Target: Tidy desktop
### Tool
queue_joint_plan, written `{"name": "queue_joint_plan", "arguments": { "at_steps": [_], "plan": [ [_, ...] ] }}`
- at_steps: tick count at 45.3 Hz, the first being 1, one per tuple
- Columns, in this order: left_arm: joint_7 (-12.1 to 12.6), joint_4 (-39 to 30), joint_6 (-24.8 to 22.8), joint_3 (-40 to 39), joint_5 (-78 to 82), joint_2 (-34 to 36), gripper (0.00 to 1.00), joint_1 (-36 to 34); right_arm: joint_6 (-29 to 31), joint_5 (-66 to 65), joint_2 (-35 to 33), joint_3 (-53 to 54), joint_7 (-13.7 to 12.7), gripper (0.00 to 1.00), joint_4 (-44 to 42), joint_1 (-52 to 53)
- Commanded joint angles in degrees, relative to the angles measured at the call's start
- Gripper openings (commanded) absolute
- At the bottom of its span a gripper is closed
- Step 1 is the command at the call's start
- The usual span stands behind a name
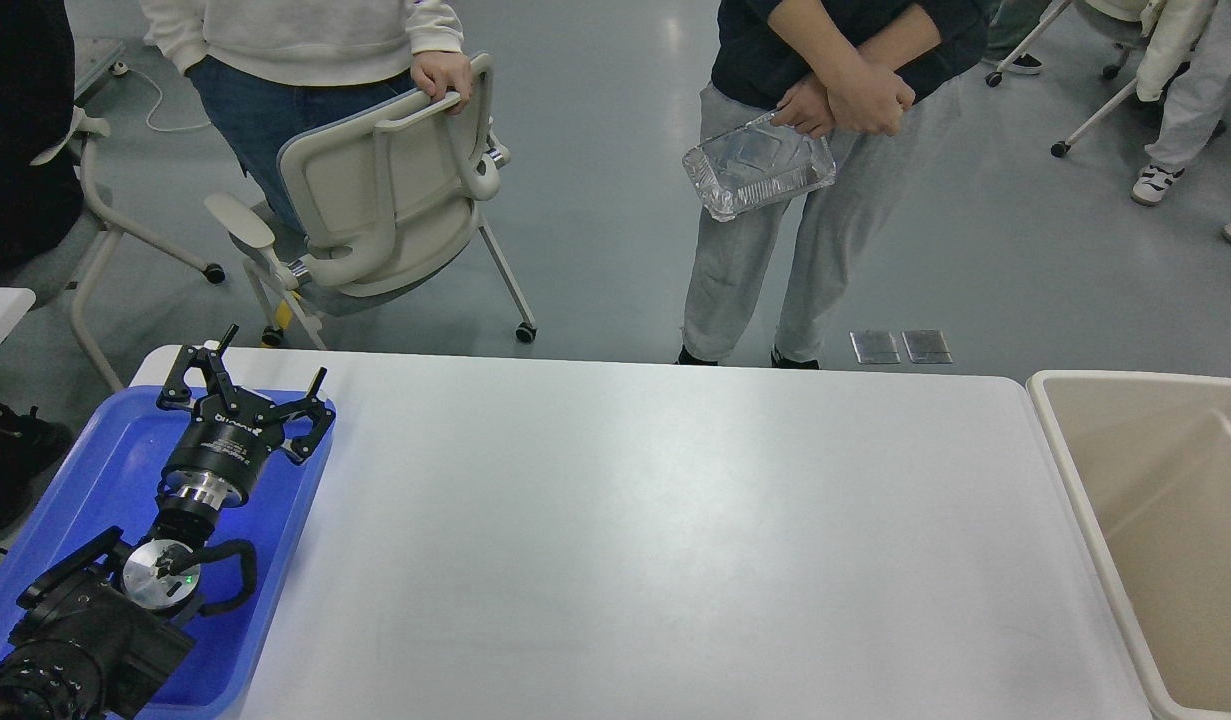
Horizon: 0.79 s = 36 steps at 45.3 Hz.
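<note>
The desktop (pixel 655 520) is a wide, glossy white tabletop with rounded corners, and I see nothing lying on its surface. My left gripper (pixel 273 356) is open and empty. It hovers over the far end of the blue tray (pixel 85 470) at the table's left edge, its fingers spread and pointing away from me. My right gripper is out of view.
A beige bin (pixel 1165 520) stands against the table's right end. Behind the table, a person holds a clear plastic container (pixel 758 170). Another person holds the back of a beige office chair (pixel 395 190) near the far left corner.
</note>
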Motion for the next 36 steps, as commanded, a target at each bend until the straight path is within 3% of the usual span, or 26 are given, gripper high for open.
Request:
{"name": "queue_joint_plan", "arguments": {
  "at_steps": [1, 8, 15, 19, 23, 25, 28, 36],
  "plan": [
    [0.0, 0.0, 0.0, 0.0, -0.02, 0.02, 1.0, -0.01, 0.08, 0.16, -0.22, 2.68, 0.44, 1.0, 0.07, 0.48],
    [0.0, 0.0, 0.0, 0.0, -0.02, 0.02, 1.0, -0.01, 2.37, 0.16, -3.73, 12.33, 2.63, 1.0, 5.42, 1.79],
    [0.0, 0.0, 0.0, 0.0, -0.02, 0.02, 1.0, -0.01, 1.67, -6.32, -12.08, 29.03, 11.06, 1.0, 29.21, -0.39],
    [0.0, 0.0, 0.0, 0.0, -0.02, 0.02, 1.0, -0.01, -2.97, -18.09, -12.27, 40.97, 14.41, 1.0, 43.37, -6.01],
    [0.0, 0.0, 0.0, 0.0, -0.02, 0.02, 1.0, -0.01, -8.69, -32.5, -6.05, 54.77, 14.68, 1.0, 54.37, -12.08],
    [0.0, 0.0, 0.0, 0.0, -0.02, 0.02, 1.0, -0.01, -11.42, -42.18, 1.33, 61.29, 14.68, 1.0, 59.04, -14.28],
    [0.0, 0.0, 0.0, 0.0, -0.02, 0.02, 1.0, -0.01, -13.18, -47.29, 7.67, 64.29, 14.68, 1.0, 59.93, -14.29],
    [0.0, 0.0, 0.0, 0.0, -0.02, 0.02, 1.0, -0.01, -13.89, -47.12, 16.47, 64.56, 14.68, 1.0, 57.82, -9.9]
  ]
}}
